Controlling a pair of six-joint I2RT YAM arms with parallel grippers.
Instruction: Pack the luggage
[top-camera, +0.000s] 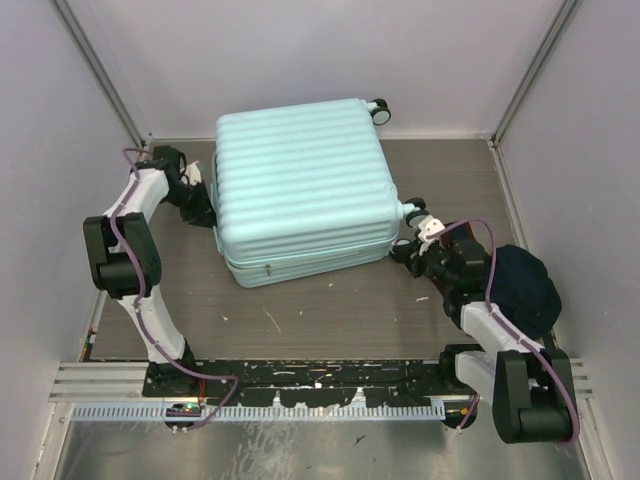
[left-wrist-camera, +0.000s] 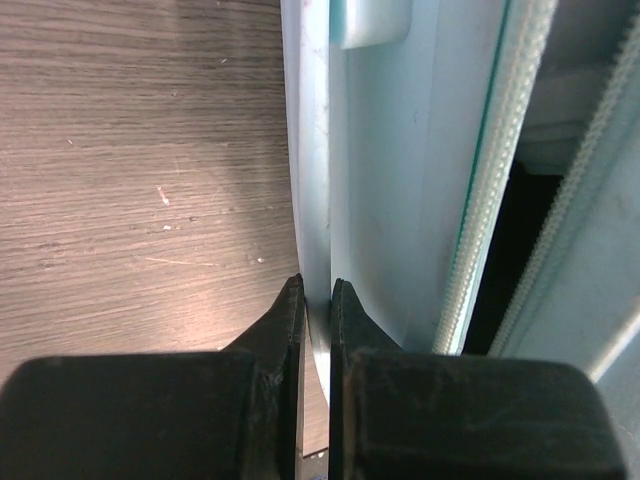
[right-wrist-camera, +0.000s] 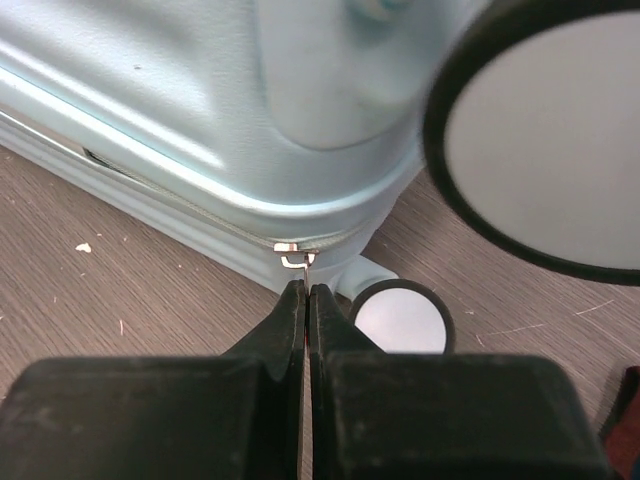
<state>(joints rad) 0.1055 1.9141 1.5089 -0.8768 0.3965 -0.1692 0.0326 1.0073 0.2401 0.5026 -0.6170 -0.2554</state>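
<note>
Starting nearest, at the 2 arm bases on the near edge of the table (top-camera: 330, 320). Next, on the right, to the right gripper (right-wrist-camera: 305, 290): pinched fully shut, seemingly with the small metal zip pull (right-wrist-camera: 297, 257) caught at its tips, hard against the near-right corner of the luggage (top-camera: 300, 190) and just beside a wheel (right-wrist-camera: 403, 318). From that pincer, lying off to the far left: flat on its broad side in the middle of the table, lid lowered, with the long axis judged to run left to right, a little skewed, and the wheels at the right end. Likely to turn on exactly this: drawing the pull along the zip line, leftward down the near side as far as can be told, so tugging in line with the seam and not away from the shell. Better placed for that on the right; on the left, more of a bracing hold. Further back, at the far-left side: clamped shut with the left gripper (left-wrist-camera: 317, 292) on the thin pale rim (left-wrist-camera: 310, 150), with zip teeth (left-wrist-camera: 490, 180) standing apart just beside it and dark showing between, so not yet zipped there. Underneath, scuffed wood grain flecked with white bits; probably slick enough to let the shell slide if pulled unbraced. Right of the right arm, a dark cloth (top-camera: 525, 285) outside the luggage. Beyond and to both sides, boxed in by plain white walls (top-camera: 300, 50), close at the far side, with little room to swing.
</note>
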